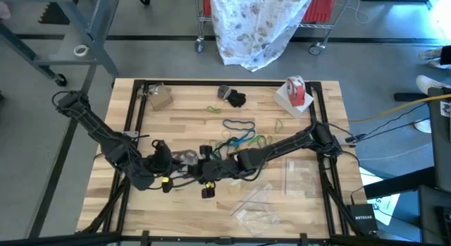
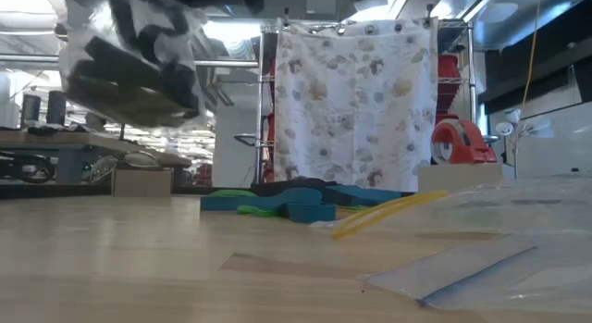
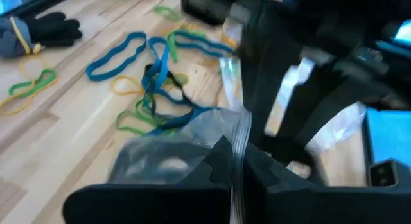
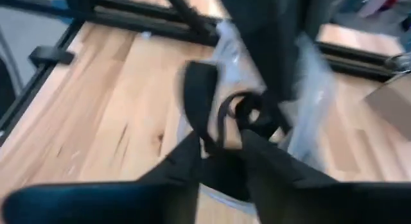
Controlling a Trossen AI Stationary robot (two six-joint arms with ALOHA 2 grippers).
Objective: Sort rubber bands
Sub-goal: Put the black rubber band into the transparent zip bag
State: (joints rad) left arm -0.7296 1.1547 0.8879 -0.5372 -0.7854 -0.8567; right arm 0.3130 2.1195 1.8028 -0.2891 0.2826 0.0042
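Observation:
Loose rubber bands [image 1: 239, 132] in teal-blue, green and tan lie on the wood at the table's middle, also in the left wrist view [image 3: 151, 83]. My left gripper [image 1: 173, 162] is shut on a clear plastic bag [image 1: 187, 156] holding black rubber bands [image 2: 125, 68], raised above the table. My right gripper [image 4: 221, 150] stands at the bag's mouth from the table's right, fingers apart. Black band loops [image 4: 239, 113] sit just past its fingertips, over the bag's clear film [image 4: 308, 89]. Whether the fingers touch them, I cannot tell. My left gripper pinches the clear bag's upper edge [image 3: 239, 137] between its two fingers, slanting down from the table's left. The bag hangs below the fingers, lifted clear of the table, with the black bands gathered in it [image 3: 160, 163].
A black glove [image 1: 235, 98] and a red-and-white tape roll [image 1: 296, 91] lie near the far edge, a small cardboard box [image 1: 158, 96] at the far left. More clear bags [image 1: 262, 204] lie flat at the near right. Bare wood shows at the near left.

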